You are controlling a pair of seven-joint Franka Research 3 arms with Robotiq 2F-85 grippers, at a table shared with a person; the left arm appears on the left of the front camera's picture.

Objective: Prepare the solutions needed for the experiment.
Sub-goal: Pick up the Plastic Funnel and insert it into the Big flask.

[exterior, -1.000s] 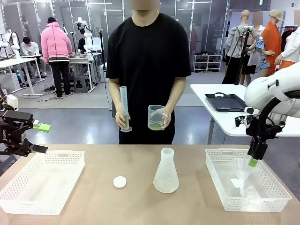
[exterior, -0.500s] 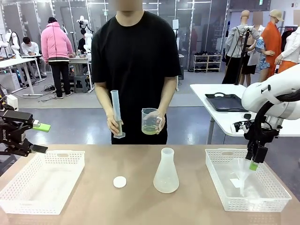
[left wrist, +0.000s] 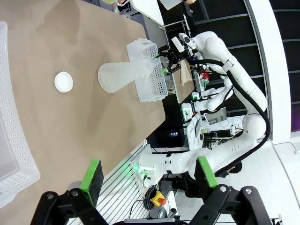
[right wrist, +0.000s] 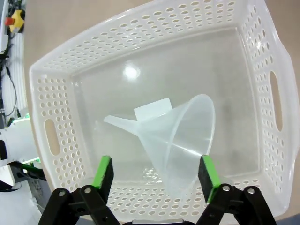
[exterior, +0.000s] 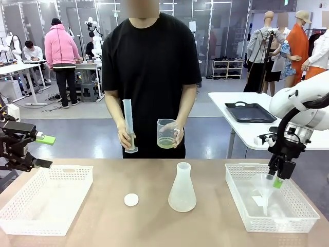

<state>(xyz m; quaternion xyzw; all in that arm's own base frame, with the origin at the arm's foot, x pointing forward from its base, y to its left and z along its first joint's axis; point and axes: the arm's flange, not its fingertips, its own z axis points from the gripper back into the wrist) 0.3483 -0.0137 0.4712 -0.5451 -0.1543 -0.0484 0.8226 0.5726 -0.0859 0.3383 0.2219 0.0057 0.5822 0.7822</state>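
At left edge: left gripper (exterior: 45,152) (left wrist: 149,174) held level, fingers pointing right, one green pad above other, jaws wide apart. From right: white right arm (exterior: 303,100) arches over and bends down at wrist (exterior: 289,138). Below it, right gripper (exterior: 277,178) (right wrist: 156,174) points straight down, low on right side, jaws partly open.

Bright, even overhead light; sharp
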